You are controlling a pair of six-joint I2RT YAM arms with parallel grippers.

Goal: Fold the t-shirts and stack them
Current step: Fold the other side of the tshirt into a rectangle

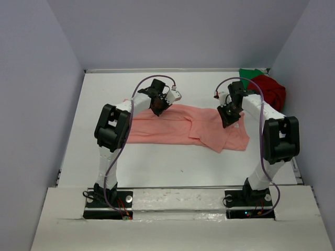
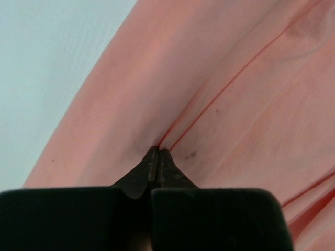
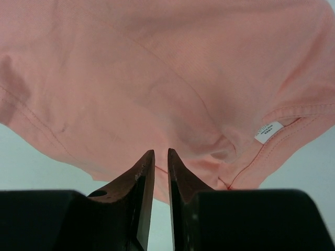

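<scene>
**A:** Surroundings, top view?

**B:** White tabletop [image 1: 157, 167] with grey walls on three sides. The dark red shirt [image 1: 272, 90] was bunched in the upper right corner. The green shirt [image 1: 249, 73] lay just behind it, touching it, against the back wall.

**A:** And the piece being worked?

**B:** The salmon-pink shirt [image 1: 183, 128] lay spread flat across the centre of the frame. A folded flap sat toward its lower right. It was apart from the two bunched shirts.

**A:** Anything in the way?

**B:** Both arms reached over the pink shirt and hid parts of its upper edge. The right arm's link also crossed in front of the dark red heap.

**A:** Left pincer?

**B:** The left pincer [image 2: 158, 151] was clenched, fingertips pressed together on a pinch of the pink cloth. Creases ran out from the tips toward the upper right of its wrist view.

**A:** Right pincer?

**B:** The right pincer [image 3: 161, 152] was released, with only a narrow slit between the fingers. It sat at the shirt's lower edge in its wrist view. A white label [image 3: 269, 132] showed on the cloth at centre right. Nothing was seen gripped. Whether the tips touched the cloth could not be told.
</scene>
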